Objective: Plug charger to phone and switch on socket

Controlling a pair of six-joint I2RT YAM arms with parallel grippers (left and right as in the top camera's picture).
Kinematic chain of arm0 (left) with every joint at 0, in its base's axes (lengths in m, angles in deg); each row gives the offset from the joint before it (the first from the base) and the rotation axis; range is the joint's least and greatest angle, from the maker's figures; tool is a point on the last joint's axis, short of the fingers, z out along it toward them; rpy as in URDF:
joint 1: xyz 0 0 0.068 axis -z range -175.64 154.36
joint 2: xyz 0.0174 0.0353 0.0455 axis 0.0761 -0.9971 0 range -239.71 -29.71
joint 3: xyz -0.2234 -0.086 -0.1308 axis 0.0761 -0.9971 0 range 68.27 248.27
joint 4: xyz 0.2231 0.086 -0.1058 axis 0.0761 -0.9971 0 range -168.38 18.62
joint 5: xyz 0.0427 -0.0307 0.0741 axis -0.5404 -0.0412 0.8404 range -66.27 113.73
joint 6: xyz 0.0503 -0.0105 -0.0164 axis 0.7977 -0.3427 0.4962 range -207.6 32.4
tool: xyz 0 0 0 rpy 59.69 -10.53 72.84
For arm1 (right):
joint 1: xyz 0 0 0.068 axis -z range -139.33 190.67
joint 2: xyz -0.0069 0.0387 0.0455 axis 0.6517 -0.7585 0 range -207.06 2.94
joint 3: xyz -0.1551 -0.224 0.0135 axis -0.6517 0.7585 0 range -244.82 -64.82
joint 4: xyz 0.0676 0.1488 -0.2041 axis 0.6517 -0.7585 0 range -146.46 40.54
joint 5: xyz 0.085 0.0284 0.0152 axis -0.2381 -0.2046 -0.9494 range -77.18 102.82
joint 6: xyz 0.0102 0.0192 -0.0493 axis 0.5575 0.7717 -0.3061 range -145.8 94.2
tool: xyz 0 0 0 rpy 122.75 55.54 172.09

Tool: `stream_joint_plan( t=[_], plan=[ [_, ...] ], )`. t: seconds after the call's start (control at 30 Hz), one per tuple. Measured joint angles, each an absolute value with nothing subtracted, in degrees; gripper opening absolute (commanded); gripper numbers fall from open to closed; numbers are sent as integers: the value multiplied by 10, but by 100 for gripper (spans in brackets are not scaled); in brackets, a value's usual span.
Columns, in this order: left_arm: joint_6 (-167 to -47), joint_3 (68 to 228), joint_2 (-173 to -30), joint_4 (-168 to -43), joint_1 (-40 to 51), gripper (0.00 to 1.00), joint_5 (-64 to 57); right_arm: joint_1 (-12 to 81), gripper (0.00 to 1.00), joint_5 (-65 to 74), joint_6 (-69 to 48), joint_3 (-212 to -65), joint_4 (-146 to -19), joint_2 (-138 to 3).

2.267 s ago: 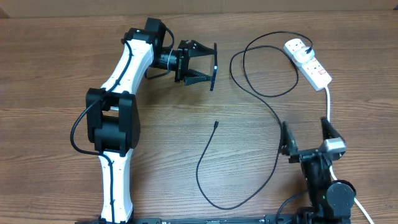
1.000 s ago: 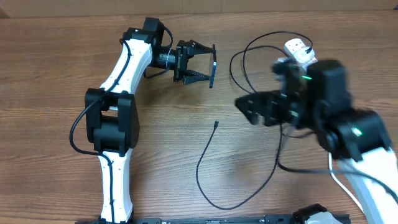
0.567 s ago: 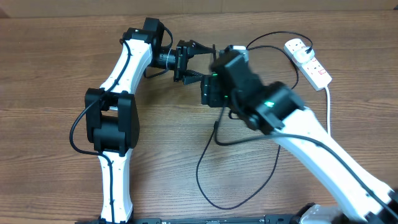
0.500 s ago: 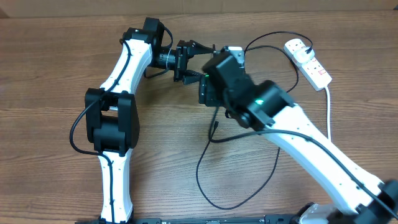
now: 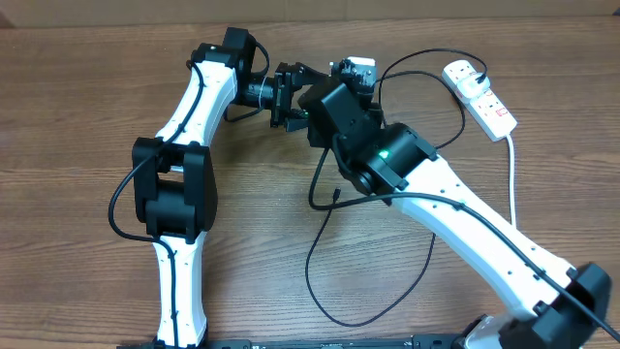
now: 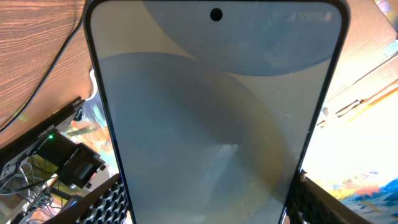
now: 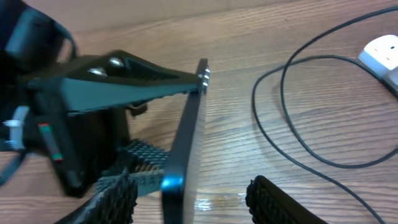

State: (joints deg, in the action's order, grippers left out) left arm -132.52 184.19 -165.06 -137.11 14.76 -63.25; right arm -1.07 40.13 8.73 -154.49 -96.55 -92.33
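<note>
— What's changed on the left?

— Nothing. The left gripper still clamps the phone and holds it on edge above the table, just as before.

— And next to it?

— That's the big change. The right arm was folded at the near right corner; now it reaches across to the phone. The right gripper has its fingers spread, one on each side of the phone's lower edge. I cannot tell whether they touch it.

— The charger?

— Still on the table, its connector tip roughly where it was, under the right arm.

— The socket?

— Far right, unmoved, with the charger's plug in it.
</note>
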Motion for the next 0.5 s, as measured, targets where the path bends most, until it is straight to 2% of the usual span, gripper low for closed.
stream_joint_plan(
  t=[0.2,0.4,0.5],
  plan=[
    [-1325,1842,-1651,-1371,148,65,-633,-11,47,423,87,-1545,-965,-953],
    [-1325,1842,-1651,-1371,148,65,-632,-11,43,442,85,-1545,-955,-954],
    [-1325,1842,-1651,-1371,148,65,-627,-11,38,444,86,-1545,-954,-954]
  ],
)
